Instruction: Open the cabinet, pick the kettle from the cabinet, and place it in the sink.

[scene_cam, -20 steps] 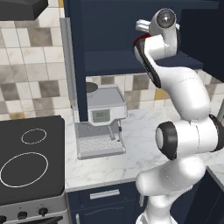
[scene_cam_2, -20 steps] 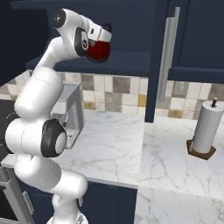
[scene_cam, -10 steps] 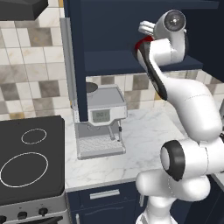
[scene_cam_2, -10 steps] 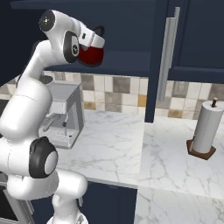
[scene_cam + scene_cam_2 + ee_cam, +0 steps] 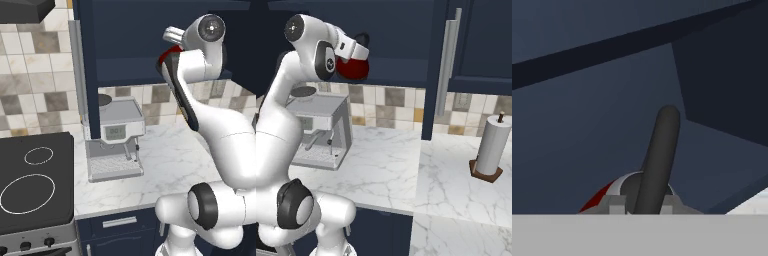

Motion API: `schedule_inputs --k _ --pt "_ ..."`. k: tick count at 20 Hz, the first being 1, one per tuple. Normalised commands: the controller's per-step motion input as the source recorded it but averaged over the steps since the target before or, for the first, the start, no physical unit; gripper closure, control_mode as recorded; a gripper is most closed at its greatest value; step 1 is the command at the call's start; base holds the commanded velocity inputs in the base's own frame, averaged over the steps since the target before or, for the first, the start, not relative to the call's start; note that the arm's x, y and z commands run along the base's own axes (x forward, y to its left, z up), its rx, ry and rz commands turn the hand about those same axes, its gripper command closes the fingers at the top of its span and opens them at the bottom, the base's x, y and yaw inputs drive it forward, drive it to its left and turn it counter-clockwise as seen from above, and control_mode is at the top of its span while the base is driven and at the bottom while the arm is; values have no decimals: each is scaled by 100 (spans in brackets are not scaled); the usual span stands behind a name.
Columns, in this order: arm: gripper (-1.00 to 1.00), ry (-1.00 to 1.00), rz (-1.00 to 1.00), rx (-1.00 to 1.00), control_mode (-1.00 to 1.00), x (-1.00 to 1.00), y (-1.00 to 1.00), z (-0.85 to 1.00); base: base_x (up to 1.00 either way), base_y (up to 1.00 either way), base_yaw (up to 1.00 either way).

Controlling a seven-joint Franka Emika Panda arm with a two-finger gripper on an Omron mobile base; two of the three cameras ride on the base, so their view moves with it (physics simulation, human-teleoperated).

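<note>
Kettle (image 5: pixel 170 52) shows in the left base view as a sliver of red behind the white arm, up at the level of the open navy cabinet (image 5: pixel 125 35), just above its shelf (image 5: pixel 130 75). The cabinet door (image 5: pixel 80 70) stands swung open, edge-on, with its silver bar handle facing the tiled wall. Below, a coffee machine (image 5: pixel 116 137) sits on the white marble worktop (image 5: pixel 165 165), beside the black cooktop (image 5: pixel 30 182).

From the right base view, the red kettle (image 5: pixel 353 67) hangs in front of the cabinet opening, clear of the shelf, with the gripper (image 5: pixel 358 45) clenched on its dark top handle. A closed navy door with a long silver handle (image 5: pixel 448 55) stands to the right, and a paper towel roll (image 5: pixel 491 147) stands upright on the worktop (image 5: pixel 406 165) well apart from the coffee machine (image 5: pixel 318 130).

Along the hand view, the dark arched kettle handle (image 5: pixel 659 155) rises between the fingertips, the lid and red body (image 5: pixel 602 197) just beneath, the navy cabinet interior (image 5: pixel 587 110) behind.
</note>
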Motion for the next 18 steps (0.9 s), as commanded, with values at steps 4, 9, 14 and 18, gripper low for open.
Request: schedule_inputs --k 4,9,14,18 --pt "100 -1 1 0 -100 -57 0 1 0 0 0" --pt "100 0 0 -7 -100 -55 0 -3 0 0 0" --pt "100 0 -3 -11 -100 -52 4 -13 0 0 0" --pt "100 3 -6 -6 -100 -45 11 -24 0 0 0"
